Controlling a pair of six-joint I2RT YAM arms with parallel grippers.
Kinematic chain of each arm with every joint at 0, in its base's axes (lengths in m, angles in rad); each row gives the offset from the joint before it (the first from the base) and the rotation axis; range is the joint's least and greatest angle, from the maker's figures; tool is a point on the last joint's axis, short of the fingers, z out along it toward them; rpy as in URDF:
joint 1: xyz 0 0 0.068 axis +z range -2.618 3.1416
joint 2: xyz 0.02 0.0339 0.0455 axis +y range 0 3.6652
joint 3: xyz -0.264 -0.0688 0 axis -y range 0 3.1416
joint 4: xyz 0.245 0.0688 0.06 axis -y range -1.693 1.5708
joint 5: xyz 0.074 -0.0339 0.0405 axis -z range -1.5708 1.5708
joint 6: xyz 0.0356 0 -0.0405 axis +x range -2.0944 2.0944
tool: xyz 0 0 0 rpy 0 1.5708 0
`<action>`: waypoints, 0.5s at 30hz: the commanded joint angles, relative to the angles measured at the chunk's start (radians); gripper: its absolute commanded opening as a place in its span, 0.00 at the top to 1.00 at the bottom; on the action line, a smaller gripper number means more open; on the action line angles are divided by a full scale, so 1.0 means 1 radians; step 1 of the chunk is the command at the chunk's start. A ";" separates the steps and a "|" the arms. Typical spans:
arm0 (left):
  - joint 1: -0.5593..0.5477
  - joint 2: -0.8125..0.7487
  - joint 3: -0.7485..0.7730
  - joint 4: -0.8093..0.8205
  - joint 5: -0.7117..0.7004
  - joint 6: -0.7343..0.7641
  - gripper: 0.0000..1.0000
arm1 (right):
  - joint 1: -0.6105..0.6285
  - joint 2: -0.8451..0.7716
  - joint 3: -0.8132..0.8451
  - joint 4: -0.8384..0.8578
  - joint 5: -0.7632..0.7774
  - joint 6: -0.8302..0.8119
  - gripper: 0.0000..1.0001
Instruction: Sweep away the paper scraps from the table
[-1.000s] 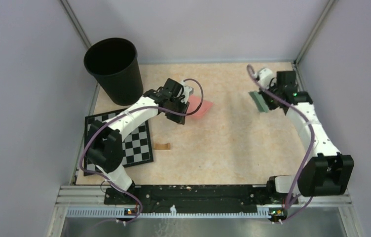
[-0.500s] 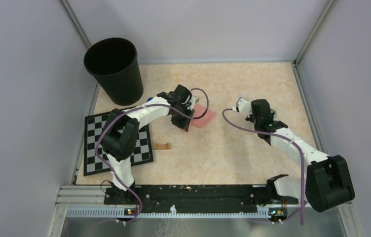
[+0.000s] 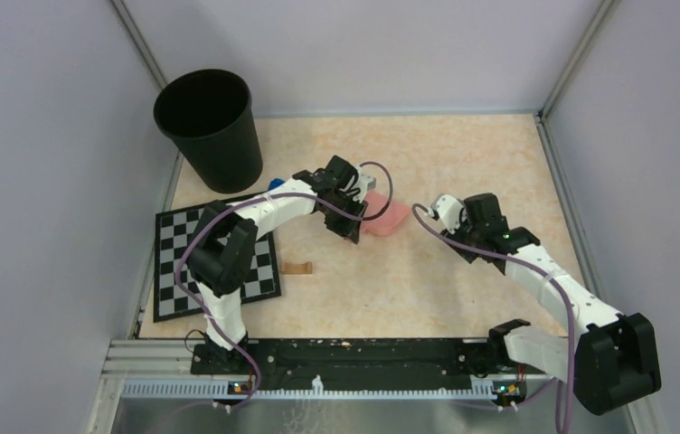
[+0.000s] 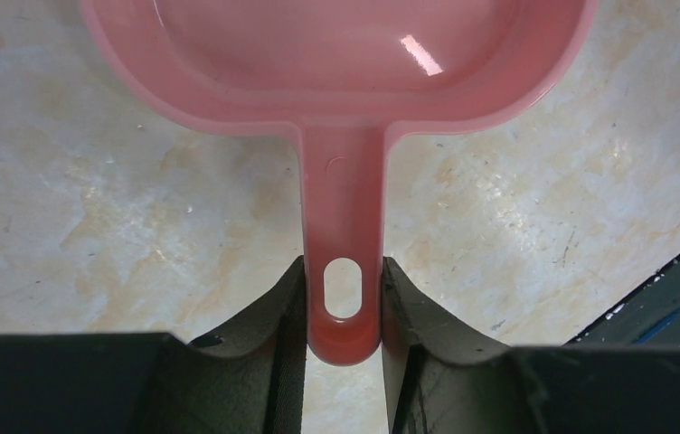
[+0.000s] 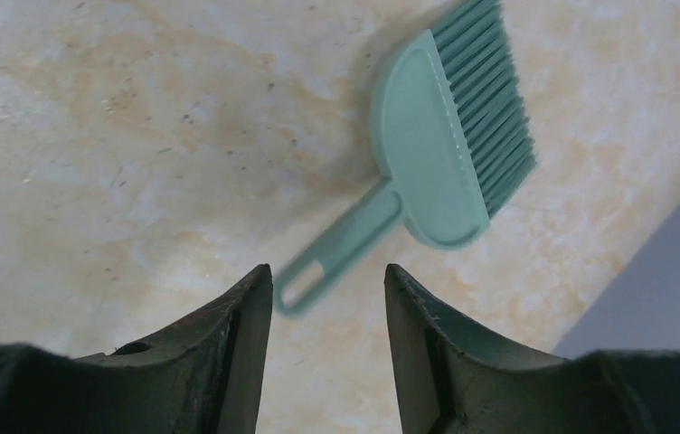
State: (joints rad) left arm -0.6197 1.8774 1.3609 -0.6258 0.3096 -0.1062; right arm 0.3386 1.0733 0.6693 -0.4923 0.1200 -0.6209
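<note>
My left gripper (image 4: 344,271) is shut on the handle of a pink dustpan (image 4: 336,54), which lies on the table (image 3: 427,289) near the centre; its pan (image 3: 387,217) points right. My right gripper (image 5: 329,276) stands open just above the table. A green hand brush (image 5: 449,145) lies loose in front of it, bristles away from me. The blurred end of its handle sits near the left fingertip, not pinched. The brush does not show in the top view. No paper scraps show in any view.
A black bin (image 3: 210,127) stands at the back left corner. A chequered board (image 3: 219,262) lies at the left edge, with a small blue toy car (image 3: 275,183) behind it. A short brown strip (image 3: 298,268) lies beside the board. Walls enclose three sides.
My right arm moved nearer and lower, then its gripper opened and let go of the green brush. My left gripper shifted the dustpan slightly right and nearer.
</note>
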 commanded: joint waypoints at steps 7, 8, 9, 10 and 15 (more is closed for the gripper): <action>-0.010 -0.038 -0.015 0.050 0.125 0.000 0.50 | 0.008 0.000 0.088 -0.091 -0.231 0.198 0.39; -0.010 -0.043 -0.019 0.051 0.138 0.002 0.48 | 0.005 0.000 0.098 -0.089 -0.248 0.214 0.39; -0.010 -0.047 -0.022 0.052 0.153 0.006 0.47 | -0.003 0.001 0.107 -0.083 -0.264 0.233 0.39; -0.010 -0.053 -0.023 0.050 0.161 0.009 0.45 | -0.014 0.001 0.117 -0.074 -0.283 0.253 0.38; -0.010 -0.137 -0.041 0.084 0.099 0.024 0.39 | -0.214 -0.006 0.165 0.050 -0.550 0.420 0.33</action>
State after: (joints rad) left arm -0.6273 1.8633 1.3365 -0.5976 0.4213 -0.1024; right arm 0.2687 1.0756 0.7620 -0.5694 -0.1890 -0.3656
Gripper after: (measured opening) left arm 0.598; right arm 0.647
